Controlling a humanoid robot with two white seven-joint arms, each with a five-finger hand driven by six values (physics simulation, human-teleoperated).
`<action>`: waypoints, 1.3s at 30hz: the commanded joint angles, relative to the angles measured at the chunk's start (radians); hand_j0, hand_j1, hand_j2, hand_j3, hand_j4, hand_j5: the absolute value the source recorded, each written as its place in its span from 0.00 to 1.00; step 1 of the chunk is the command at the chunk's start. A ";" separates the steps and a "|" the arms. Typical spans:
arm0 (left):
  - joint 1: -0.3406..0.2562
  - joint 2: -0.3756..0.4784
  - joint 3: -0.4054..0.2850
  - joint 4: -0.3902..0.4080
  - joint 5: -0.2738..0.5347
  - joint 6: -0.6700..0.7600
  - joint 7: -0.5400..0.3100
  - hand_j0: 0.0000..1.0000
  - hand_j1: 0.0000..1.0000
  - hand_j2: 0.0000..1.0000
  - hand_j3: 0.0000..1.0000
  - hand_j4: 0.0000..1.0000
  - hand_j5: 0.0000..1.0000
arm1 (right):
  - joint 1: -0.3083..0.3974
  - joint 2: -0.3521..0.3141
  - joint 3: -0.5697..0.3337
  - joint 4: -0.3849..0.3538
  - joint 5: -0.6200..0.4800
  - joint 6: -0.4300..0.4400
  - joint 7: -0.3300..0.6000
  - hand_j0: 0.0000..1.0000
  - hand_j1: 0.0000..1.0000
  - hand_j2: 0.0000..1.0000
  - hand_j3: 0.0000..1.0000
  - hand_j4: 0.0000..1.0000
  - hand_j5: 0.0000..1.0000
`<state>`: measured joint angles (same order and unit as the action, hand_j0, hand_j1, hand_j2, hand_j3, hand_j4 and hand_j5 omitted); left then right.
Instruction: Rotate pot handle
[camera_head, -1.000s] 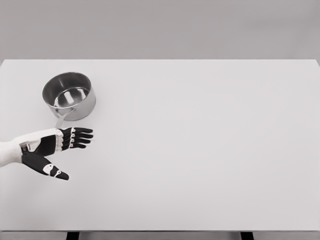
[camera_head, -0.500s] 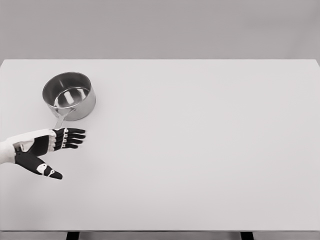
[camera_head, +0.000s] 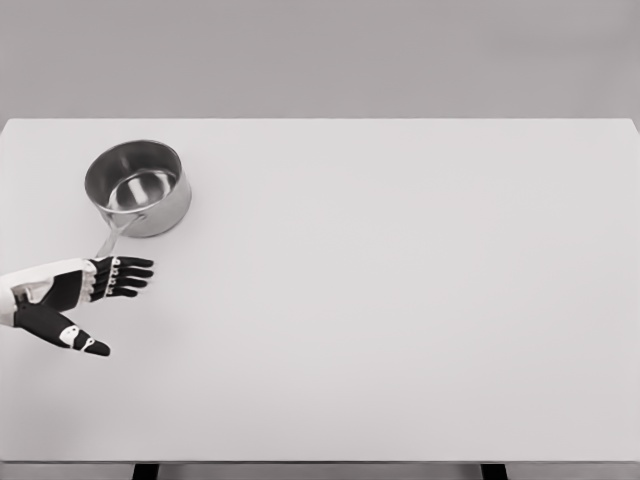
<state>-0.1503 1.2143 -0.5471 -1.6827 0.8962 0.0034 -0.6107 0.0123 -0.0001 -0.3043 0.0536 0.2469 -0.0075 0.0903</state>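
Left hand (camera_head: 70, 295): lower left of frame, arm entering from the left edge. Fingers spread and flat, thumb splayed downward, nothing held.
Hand shift: over the last second it has slid leftward and stayed almost level, from nearer centre-left toward the frame edge. Open posture unchanged throughout.
Fingertips (camera_head: 140, 272): dark, pointing right, lying just below and beside the free end of the handle. Contact cannot be confirmed from this view.
Pot (camera_head: 138, 187): steel saucepan, upper left of frame, upright on the counter (camera_head: 400, 300), open top, nothing visible inside.
Pot shift: body has nudged slightly up the frame compared with half a second ago.
Handle (camera_head: 113, 238): slim metal bar running from the near wall down and to the left. Earlier it pointed more nearly straight down; its tip has swung left, following the hand.
Reading: the sweep of the hand appears to be dragging the handle round, so rotation looks under way but only by a small angle.
Risk: an open-palm push gives no firm hold; the handle could slip off the fingers, or the pot could slide instead of turning.
Right hand: not seen anywhere in frame.
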 joint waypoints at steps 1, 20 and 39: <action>0.000 0.004 0.001 0.012 0.000 0.000 0.000 1.00 1.00 1.00 1.00 1.00 1.00 | 0.000 0.000 0.001 0.000 0.000 0.000 0.000 1.00 1.00 1.00 1.00 1.00 1.00; 0.000 0.016 0.049 0.104 -0.089 0.000 0.000 1.00 1.00 1.00 1.00 1.00 1.00 | 0.000 0.000 0.001 0.000 0.000 0.000 0.000 1.00 1.00 1.00 1.00 1.00 1.00; -0.009 0.014 0.079 0.198 -0.195 0.000 0.000 1.00 1.00 1.00 1.00 1.00 1.00 | 0.000 0.000 -0.001 0.000 0.000 0.001 0.000 1.00 1.00 1.00 1.00 1.00 1.00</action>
<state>-0.1595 1.2272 -0.4751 -1.4932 0.7136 0.0030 -0.6108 0.0123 -0.0001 -0.3043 0.0535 0.2469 -0.0074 0.0903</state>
